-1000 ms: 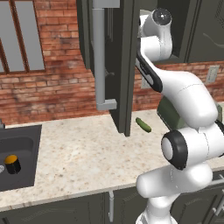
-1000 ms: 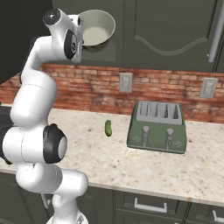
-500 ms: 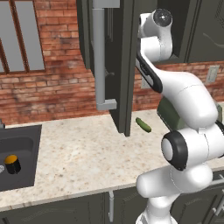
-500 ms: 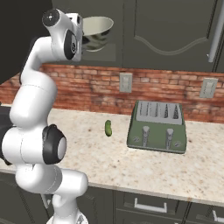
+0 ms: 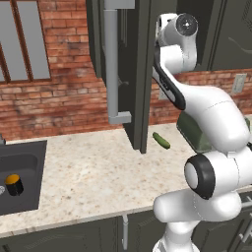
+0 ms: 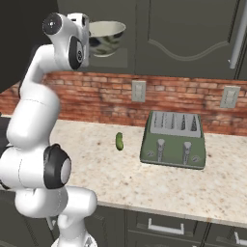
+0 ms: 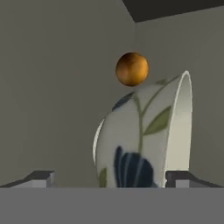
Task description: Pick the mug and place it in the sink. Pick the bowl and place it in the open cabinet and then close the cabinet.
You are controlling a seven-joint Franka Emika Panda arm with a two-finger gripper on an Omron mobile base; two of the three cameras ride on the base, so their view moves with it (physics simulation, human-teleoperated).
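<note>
One bowl sits inside the open cabinet, between my open gripper fingers, so I'd back straight out.

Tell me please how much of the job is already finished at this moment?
Done: the mug sits in the sink. Released: the bowl is at the open cabinet, between the gripper fingertips, and whether it rests on the shelf cannot be told. Left: backing the open gripper away from the bowl and closing the cabinet door.
</note>
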